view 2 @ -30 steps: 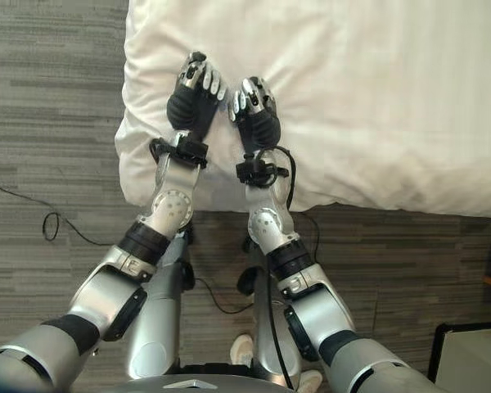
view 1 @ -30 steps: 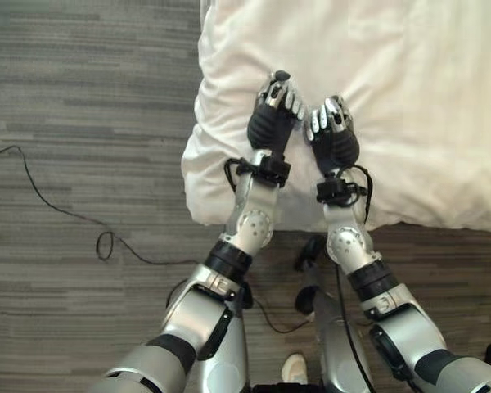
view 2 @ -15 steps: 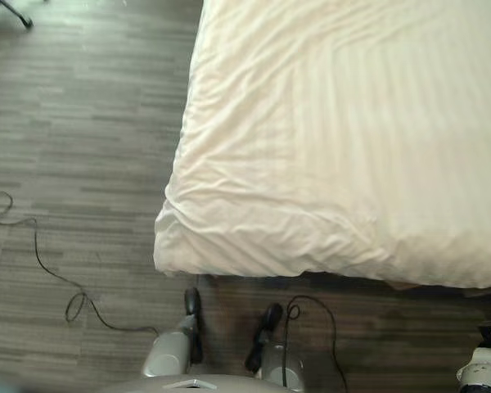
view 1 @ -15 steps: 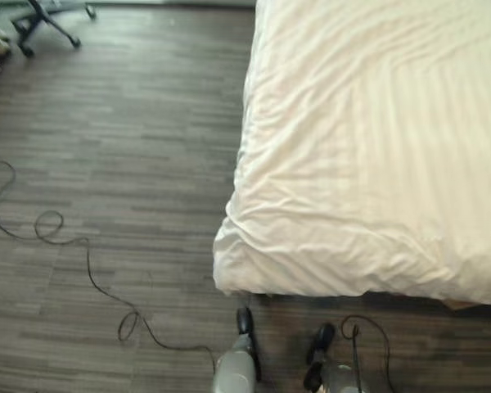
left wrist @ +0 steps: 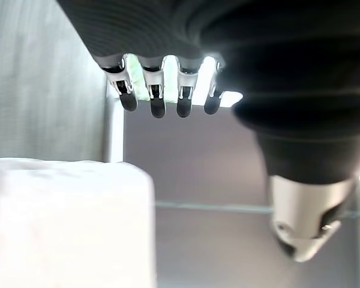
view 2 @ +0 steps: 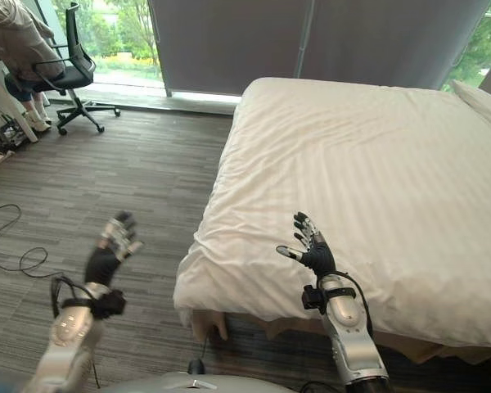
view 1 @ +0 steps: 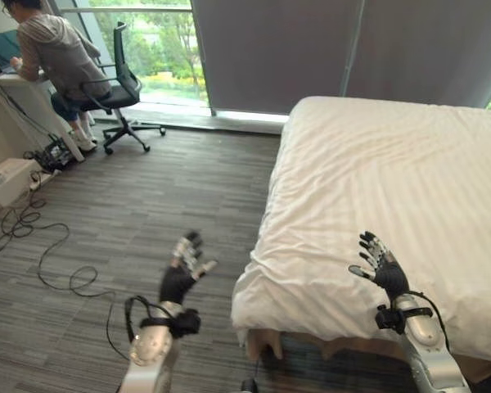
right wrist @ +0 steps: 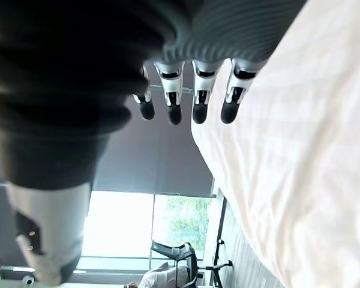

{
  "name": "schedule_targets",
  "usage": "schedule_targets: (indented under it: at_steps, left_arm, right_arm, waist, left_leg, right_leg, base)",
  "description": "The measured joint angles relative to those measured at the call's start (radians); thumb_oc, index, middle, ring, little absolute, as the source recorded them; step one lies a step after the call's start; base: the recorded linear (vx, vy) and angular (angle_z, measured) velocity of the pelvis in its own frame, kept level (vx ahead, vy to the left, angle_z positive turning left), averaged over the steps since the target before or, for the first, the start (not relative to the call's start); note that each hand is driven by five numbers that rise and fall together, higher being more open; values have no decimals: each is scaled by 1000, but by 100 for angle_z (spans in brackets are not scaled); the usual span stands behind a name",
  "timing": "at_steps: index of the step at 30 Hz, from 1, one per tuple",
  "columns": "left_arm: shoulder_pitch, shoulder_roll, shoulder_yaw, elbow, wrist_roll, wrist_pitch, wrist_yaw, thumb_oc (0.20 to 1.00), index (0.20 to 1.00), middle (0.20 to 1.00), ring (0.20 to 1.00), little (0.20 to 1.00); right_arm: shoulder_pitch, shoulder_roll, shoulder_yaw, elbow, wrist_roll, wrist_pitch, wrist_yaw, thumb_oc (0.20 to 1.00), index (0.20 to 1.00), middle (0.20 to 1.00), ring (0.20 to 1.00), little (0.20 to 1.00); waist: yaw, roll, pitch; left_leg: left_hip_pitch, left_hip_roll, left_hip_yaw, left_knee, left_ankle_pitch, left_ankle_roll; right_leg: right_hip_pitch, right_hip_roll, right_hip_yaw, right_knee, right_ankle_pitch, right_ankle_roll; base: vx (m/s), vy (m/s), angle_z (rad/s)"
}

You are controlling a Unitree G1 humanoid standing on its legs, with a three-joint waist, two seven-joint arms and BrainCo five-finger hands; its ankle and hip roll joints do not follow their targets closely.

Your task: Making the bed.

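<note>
In the left eye view no writing can be read. A bed (view 1: 409, 196) under a wrinkled white duvet (view 1: 368, 246) fills the right side, its near left corner bunched and overhanging the grey plank floor (view 1: 164, 205). Grey curtains (view 1: 311, 49) hang along the far wall, with bright windows at either end. At far left a person (view 1: 49, 49) sits on an office chair (view 1: 119, 90) at a desk. The left hand (view 1: 184, 266) is raised over the floor, left of the bed, fingers spread and empty. The right hand (view 1: 380, 266) is raised over the near edge of the duvet, fingers spread, holding nothing.

The right eye view adds a pillow (view 2: 487, 102) at the far right.

In the left wrist view the straight fingers (left wrist: 159, 99) point at the curtain, the duvet beside them.

In the right wrist view the straight fingers (right wrist: 195, 96) are held clear of the duvet.
</note>
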Motion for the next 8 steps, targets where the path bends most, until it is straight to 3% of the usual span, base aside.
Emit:
schedule_targets:
  at_steps: [4, 8]
  left_arm:
    - [2, 3, -29, 64, 43, 45, 4, 1000, 1000, 1000, 1000, 1000]
    - [9, 3, -33, 55, 73, 46, 5, 1000, 1000, 1000, 1000, 1000]
  right_arm:
    - [7, 5, 13, 98, 7, 42, -24, 1000, 1000, 1000, 1000, 1000]
    - [37, 4, 13, 117, 6, 52, -44, 1000, 1000, 1000, 1000, 1000]
  waist:
    - [1, 6, 28]
    - [-1, 10, 38]
  left_leg:
    - [0, 4, 0, 0, 0, 0]
    - [5, 4, 0, 0, 0, 0]
  right_leg:
    - [0, 3, 0, 1, 0, 0]
    - [4, 4, 2, 0, 0, 0]
  base:
    - [0, 0, 0]
    - [0, 0, 0]
